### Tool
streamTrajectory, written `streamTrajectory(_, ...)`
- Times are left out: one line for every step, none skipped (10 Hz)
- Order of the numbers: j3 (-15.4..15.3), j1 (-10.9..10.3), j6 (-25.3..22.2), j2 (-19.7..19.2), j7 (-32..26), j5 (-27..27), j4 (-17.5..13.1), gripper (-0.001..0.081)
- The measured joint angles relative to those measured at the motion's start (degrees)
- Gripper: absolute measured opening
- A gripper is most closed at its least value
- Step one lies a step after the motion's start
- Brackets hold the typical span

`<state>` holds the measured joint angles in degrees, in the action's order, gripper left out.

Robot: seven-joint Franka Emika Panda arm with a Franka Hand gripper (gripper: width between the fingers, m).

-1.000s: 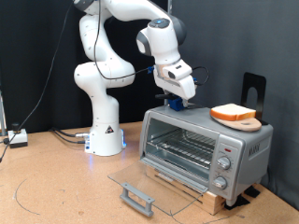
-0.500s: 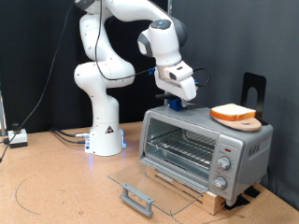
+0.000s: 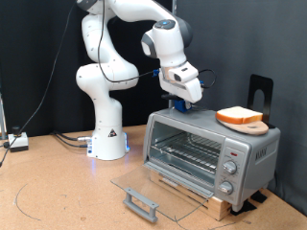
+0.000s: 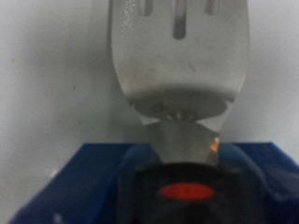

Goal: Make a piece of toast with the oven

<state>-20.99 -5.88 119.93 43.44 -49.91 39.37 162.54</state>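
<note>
- The oven point(image 3: 206, 153) stands on the table point(image 3: 58, 192) at the right of the exterior view, with its glass door point(image 3: 158, 192) folded down and open toward the camera. The wire rack point(image 3: 187, 153) inside carries nothing that I can see.
- The piece of toast point(image 3: 240, 116) lies on a round wooden board point(image 3: 246, 124) on the right part of the oven roof, next to a black stand point(image 3: 260, 96) at the far right.
- The gripper point(image 3: 184, 103) hangs over the left part of the oven roof, very near it or touching it, and well apart from the toast.
- In the wrist view a metal spatula point(image 4: 179, 58) with slots reaches out from a dark handle with a red mark point(image 4: 187, 192), between the two blue fingers. It seems that the gripper carries this tool, with the fingers closed on its handle.
- The blade lies over a pale grey surface, which I judge to be the oven roof.
- My judgement of the toast: it is light, thick and rather stiff, but the pale face can dent and the crust can crumble under a hard pinch.
- The best hold is from below, with a flat blade under the slice, or at two opposite crust edges.
- On smooth metal it may slide, so it must stay level.
</note>
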Motion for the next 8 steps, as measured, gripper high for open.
streamTrajectory(1.2, -0.1, -1.3, 0.3, -0.2, 1.3, -0.6, 0.0395)
streamTrajectory(3.2, -0.2, -3.4, 1.1, -1.0, 2.7, -1.6, 0.0395)
streamTrajectory(5.3, -0.2, -6.0, 2.2, -1.7, 3.2, -2.5, 0.0395)
streamTrajectory(7.3, -0.2, -9.1, 3.5, -1.9, 3.1, -3.6, 0.0395)
streamTrajectory(8.3, -0.2, -11.2, 4.9, -1.9, 3.1, -3.8, 0.0395)
streamTrajectory(8.1, -0.1, -11.0, 4.8, -1.9, 3.1, -3.6, 0.0395)
streamTrajectory(8.0, 0.3, -9.4, 4.7, -0.6, 3.1, -3.3, 0.0395)
streamTrajectory(8.1, 1.6, -6.6, 4.7, 1.1, 3.2, -2.7, 0.0395)
